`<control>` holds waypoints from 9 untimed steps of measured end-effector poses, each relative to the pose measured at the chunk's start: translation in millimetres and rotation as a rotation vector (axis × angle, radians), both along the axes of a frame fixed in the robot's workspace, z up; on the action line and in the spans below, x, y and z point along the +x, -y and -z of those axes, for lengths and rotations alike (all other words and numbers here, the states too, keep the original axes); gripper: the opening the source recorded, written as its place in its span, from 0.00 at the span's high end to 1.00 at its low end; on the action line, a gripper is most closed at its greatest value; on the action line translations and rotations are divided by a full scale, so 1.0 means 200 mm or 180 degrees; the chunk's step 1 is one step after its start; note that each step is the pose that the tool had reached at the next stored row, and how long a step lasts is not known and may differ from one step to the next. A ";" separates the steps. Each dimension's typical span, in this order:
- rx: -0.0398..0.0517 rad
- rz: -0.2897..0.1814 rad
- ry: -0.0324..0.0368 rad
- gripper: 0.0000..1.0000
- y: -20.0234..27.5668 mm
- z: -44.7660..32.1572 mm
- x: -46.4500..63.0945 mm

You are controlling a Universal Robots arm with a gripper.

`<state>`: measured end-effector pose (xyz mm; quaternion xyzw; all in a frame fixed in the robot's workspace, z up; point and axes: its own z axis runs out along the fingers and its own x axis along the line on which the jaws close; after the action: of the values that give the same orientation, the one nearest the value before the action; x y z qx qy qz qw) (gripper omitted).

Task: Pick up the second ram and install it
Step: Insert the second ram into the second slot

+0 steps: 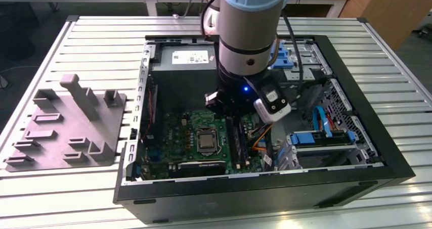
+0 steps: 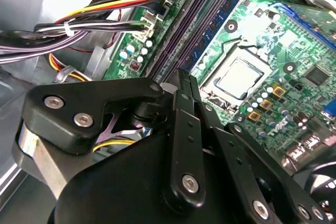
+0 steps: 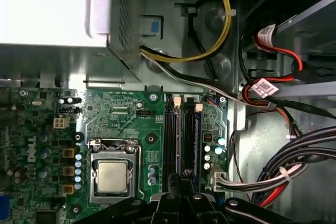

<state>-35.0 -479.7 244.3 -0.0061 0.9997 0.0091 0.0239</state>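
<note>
The second ram (image 3: 186, 140), a long, thin dark stick, stood on edge in the motherboard's (image 3: 131, 114) slots, just beside the processor socket (image 3: 112, 174).

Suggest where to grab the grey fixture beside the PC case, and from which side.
Probably the tall post of the grey fixture: it stands upright, above the other posts, with flat sides to pinch. Come straight down from above; the PC case crowds the exterior view's right side, and its base lies flat on the table.

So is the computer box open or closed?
Open. The computer case has no cover on its upward side, so the green motherboard shows, and the robot arm reaches down inside it.
</note>
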 end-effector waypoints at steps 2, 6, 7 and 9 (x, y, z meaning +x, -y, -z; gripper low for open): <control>0.0000 0.0000 0.0000 0.89 0.000 0.018 0.00; 0.0000 0.0000 0.0000 0.89 0.000 0.054 0.00; 0.0000 0.0000 0.0000 0.89 0.000 0.062 0.00; 0.0000 0.0001 0.0000 0.89 0.000 0.074 0.00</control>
<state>-35.2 -479.7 229.5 -0.0060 0.9997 0.0091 0.0239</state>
